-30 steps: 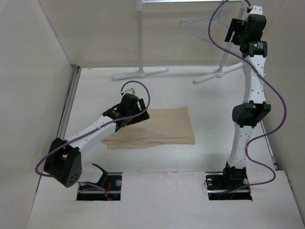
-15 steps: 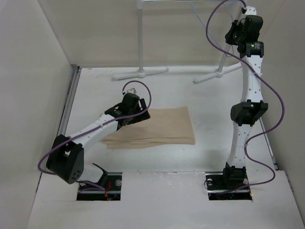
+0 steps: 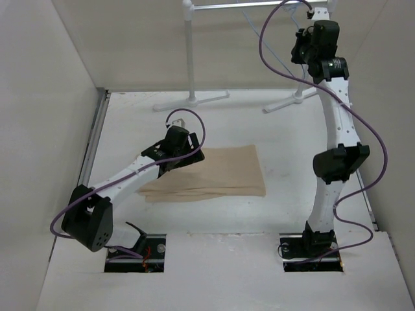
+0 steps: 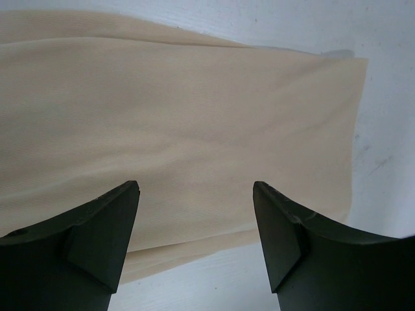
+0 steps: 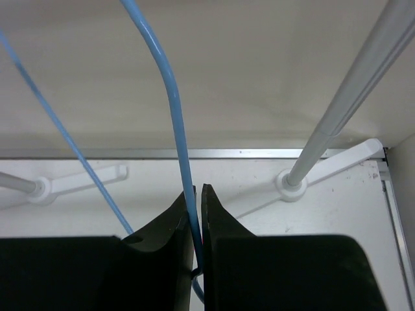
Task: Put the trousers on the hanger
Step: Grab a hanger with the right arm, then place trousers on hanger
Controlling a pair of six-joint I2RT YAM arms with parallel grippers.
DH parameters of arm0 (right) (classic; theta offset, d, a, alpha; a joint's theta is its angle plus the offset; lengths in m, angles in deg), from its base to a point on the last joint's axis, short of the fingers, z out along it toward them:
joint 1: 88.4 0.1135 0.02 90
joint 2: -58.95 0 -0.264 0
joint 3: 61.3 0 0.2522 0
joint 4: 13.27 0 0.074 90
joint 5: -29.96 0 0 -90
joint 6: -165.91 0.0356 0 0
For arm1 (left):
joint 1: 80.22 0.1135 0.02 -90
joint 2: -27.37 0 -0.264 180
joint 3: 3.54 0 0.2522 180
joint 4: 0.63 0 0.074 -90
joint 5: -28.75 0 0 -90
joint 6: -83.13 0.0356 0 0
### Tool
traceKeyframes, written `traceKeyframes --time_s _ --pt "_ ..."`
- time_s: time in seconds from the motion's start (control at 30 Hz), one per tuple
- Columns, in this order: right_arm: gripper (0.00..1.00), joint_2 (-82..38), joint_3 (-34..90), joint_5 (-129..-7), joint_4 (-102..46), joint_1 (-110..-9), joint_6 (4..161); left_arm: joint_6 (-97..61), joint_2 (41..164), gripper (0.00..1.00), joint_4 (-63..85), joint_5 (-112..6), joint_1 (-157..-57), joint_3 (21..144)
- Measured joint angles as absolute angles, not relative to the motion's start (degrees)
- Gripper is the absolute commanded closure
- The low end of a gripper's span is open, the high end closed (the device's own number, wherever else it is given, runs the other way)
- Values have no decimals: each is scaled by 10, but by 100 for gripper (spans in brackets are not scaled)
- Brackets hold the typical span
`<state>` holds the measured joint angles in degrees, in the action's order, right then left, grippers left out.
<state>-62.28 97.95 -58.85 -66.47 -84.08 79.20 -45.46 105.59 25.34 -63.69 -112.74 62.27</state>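
The left end effector (image 4: pixel 194 186) hangs with its fingers spread wide and nothing between them. The beige trousers (image 4: pixel 181 116) lie flat on the white bench (image 4: pixel 389 129) directly beneath and ahead of it. The right end effector (image 5: pixel 197 189), raised high, is pinched closed on the light-blue hanger (image 5: pixel 170 91), whose wire rises from between its fingers. A white rack (image 5: pixel 353 103) pole stands to its right.

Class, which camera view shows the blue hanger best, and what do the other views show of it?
The right wrist view: the hanger runs large and sharp, pinched by the right gripper. The top view shows only faint blue lines by the rack. The left wrist view shows none, only trousers.
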Motion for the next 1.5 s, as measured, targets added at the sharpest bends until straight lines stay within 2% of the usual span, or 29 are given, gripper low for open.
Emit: traceKeyframes --time_s 0.17,0.43,0.7,0.9,1.07,1.2,1.27,1.33,1.5 --pt "99 -505 816 -547 -618 -802 778 -455 1040 31 248 -637 -1127 622" --pt "100 -428 650 -475 -556 -797 772 -454 1029 31 244 -634 -1128 621" --pt "100 -412 613 -410 -518 -763 754 -455 1026 32 245 -631 -1137 621" --pt "100 -306 484 -383 -492 -728 768 -457 1025 37 253 -625 -1140 659" --pt "100 -208 344 -366 -481 -688 809 -479 1025 45 243 -607 -1144 723" --pt "100 -133 213 -348 -490 -633 867 -516 1024 61 209 -582 -1149 738" --pt "100 -101 165 -334 -511 -604 902 -540 1024 64 191 -568 -1152 738" --pt "100 -74 134 -318 -536 -574 941 -565 1025 62 173 -556 -1158 738" --pt "100 -23 86 -250 -602 -480 1054 -613 1048 47 118 -544 -1192 746"
